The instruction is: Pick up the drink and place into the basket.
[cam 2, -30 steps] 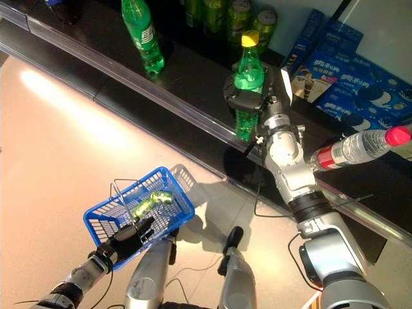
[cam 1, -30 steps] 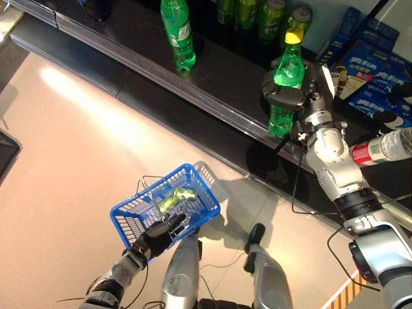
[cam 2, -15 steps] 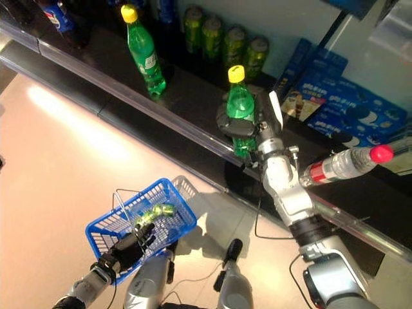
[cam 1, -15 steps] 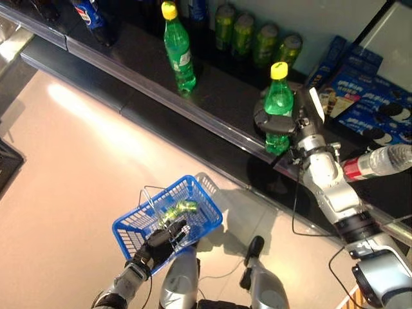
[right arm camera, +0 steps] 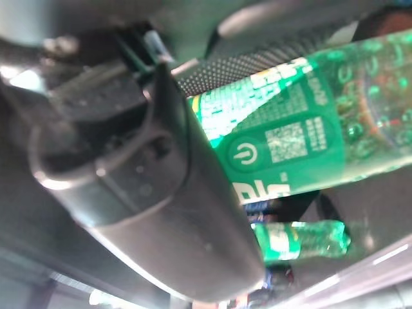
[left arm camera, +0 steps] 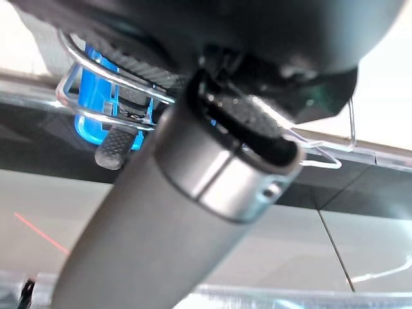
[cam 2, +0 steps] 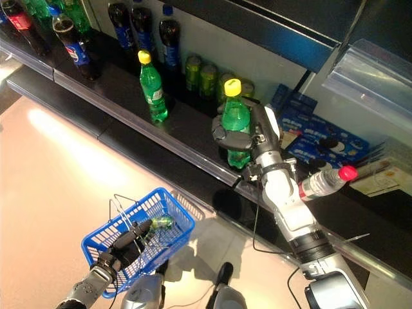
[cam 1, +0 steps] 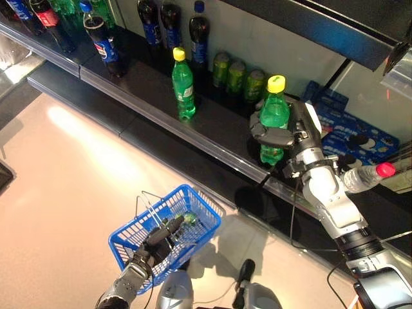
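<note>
The right robot hand (cam 1: 278, 132) has its dark fingers curled around the middle of a green drink bottle (cam 1: 275, 113) with a yellow cap — the bottle stands upright, its base at or just above the dark shelf (cam 1: 212, 125); whether it still touches the shelf cannot be told. In the right wrist view the green label of the bottle (right arm camera: 290, 154) lies pressed against the hand's fingers, which confirms the grip.

Further along the same shelf, toward the robot's left, a second green bottle (cam 1: 183, 84) with a yellow cap stands alone. Behind the two bottles a row of green cans (cam 1: 238, 76) sits against the back wall, and beyond those stand several dark cola bottles (cam 1: 161, 24). To the robot's right of the held bottle are blue biscuit boxes (cam 1: 351, 132), and a clear bottle with a pink cap (cam 1: 365, 176) lies beside the right forearm.

Low down over the pale floor (cam 1: 71, 161), the left robot hand (cam 1: 158, 238) is closed on the wire handle of a blue basket (cam 1: 138, 225) — the left wrist view shows the thin wire handle (left arm camera: 109, 77) passing under the hand's fingers. A small green item (cam 2: 161, 223) already lies inside the basket. The basket is well apart from the held bottle, below and to the left of it.
</note>
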Motion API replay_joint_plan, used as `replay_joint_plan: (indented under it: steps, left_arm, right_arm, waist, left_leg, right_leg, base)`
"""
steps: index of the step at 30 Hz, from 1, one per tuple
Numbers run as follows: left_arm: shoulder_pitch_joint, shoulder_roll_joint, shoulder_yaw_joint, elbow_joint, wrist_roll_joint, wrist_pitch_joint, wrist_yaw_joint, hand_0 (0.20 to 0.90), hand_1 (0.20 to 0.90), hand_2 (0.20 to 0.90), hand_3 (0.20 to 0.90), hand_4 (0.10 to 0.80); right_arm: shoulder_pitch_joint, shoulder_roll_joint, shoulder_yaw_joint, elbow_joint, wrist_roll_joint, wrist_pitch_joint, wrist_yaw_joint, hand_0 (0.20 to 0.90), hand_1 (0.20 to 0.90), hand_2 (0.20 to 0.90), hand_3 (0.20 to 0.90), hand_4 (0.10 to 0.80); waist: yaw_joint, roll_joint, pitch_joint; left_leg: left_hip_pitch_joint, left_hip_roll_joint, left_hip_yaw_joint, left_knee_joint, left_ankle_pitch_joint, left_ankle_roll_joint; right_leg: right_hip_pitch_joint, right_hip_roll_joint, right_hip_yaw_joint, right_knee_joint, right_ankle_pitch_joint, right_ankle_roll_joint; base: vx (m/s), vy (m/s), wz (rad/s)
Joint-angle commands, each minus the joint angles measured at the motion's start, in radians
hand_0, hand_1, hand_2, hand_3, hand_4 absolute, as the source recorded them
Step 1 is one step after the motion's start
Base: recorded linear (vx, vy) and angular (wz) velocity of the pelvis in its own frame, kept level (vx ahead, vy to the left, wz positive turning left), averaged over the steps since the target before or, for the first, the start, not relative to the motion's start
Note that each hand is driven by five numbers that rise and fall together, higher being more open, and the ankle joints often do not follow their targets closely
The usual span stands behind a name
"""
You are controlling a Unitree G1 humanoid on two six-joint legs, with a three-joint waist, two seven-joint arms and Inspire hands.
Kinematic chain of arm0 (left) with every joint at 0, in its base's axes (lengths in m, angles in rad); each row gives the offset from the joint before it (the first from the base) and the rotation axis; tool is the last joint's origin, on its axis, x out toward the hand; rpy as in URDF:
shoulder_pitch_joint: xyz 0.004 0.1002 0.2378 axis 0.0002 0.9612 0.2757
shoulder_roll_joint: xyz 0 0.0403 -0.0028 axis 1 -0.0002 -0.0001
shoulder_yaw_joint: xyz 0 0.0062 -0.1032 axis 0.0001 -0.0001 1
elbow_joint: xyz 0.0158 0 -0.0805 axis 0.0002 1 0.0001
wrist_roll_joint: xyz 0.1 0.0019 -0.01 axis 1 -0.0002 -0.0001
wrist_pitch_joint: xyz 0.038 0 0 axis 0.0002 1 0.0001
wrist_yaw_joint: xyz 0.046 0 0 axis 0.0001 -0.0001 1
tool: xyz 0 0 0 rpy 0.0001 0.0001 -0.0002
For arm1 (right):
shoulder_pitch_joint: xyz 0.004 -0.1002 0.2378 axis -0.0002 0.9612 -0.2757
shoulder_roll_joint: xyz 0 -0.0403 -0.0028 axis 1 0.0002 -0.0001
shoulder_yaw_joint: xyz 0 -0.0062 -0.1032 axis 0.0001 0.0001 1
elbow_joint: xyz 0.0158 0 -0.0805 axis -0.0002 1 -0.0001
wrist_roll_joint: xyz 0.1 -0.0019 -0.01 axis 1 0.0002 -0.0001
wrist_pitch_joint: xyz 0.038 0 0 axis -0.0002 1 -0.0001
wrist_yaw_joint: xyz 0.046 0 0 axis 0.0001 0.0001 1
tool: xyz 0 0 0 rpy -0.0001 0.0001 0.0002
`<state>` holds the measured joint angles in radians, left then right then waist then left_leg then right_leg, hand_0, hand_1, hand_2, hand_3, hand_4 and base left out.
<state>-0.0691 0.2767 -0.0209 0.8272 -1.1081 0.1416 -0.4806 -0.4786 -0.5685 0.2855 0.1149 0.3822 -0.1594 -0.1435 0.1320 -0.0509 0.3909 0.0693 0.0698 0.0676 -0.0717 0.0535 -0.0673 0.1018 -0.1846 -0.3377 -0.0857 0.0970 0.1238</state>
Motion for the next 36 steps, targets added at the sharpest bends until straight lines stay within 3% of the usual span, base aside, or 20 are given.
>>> replay_joint_plan:
  steps: [1, 13, 18, 36]
  left_arm:
    - [-0.007, 0.0, -0.06, -0.166, -0.113, -0.126, -0.205, 0.3, 0.3, 0.3, 0.2, 0.1]
    - [-0.017, 0.022, -0.091, -0.448, -0.154, -0.128, -0.158, 0.3, 0.3, 0.3, 0.2, 0.1]
    - [-0.033, 0.049, -0.138, -0.623, -0.172, -0.129, -0.116, 0.3, 0.3, 0.3, 0.2, 0.1]
    - [-0.074, 0.122, -0.205, -0.915, -0.155, -0.112, -0.107, 0.3, 0.3, 0.3, 0.2, 0.1]
  right_arm:
    - [0.0, 0.016, 0.001, -0.091, -0.002, -0.183, 0.015, 0.3, 0.3, 0.3, 0.2, 0.1]
    - [-0.018, 0.035, 0.066, -0.12, 0.001, -0.181, 0.016, 0.3, 0.3, 0.3, 0.2, 0.1]
    - [-0.023, 0.051, 0.093, -0.116, 0.03, -0.172, 0.0, 0.3, 0.3, 0.3, 0.2, 0.1]
    - [-0.018, 0.1, 0.211, -0.125, 0.049, -0.166, 0.034, 0.3, 0.3, 0.3, 0.2, 0.1]
  waist:
    - [0.009, 0.02, -0.322]
    - [0.039, 0.008, -0.333]
    - [0.067, -0.004, -0.336]
    - [0.106, -0.016, -0.343]
  left_leg:
    - [-0.009, 0.024, 0.057, -0.016, -0.01, -0.016]
    - [0.004, 0.023, 0.036, -0.016, -0.013, -0.012]
    - [0.0, 0.02, 0.008, -0.016, -0.011, -0.013]
    - [-0.026, 0.005, -0.036, -0.016, 0.0, -0.015]
  right_leg:
    - [0.059, -0.014, -0.054, -0.002, -0.052, 0.028]
    - [0.094, -0.008, -0.073, 0.004, -0.069, 0.026]
    - [0.11, -0.003, -0.093, 0.002, -0.074, 0.027]
    - [0.116, 0.002, -0.115, 0.001, -0.079, 0.031]
  base:
    - [-0.031, -0.063, 0.05]
    - [-0.02, -0.034, 0.06]
    - [-0.02, -0.034, 0.08]
    - [-0.008, 0.004, 0.08]
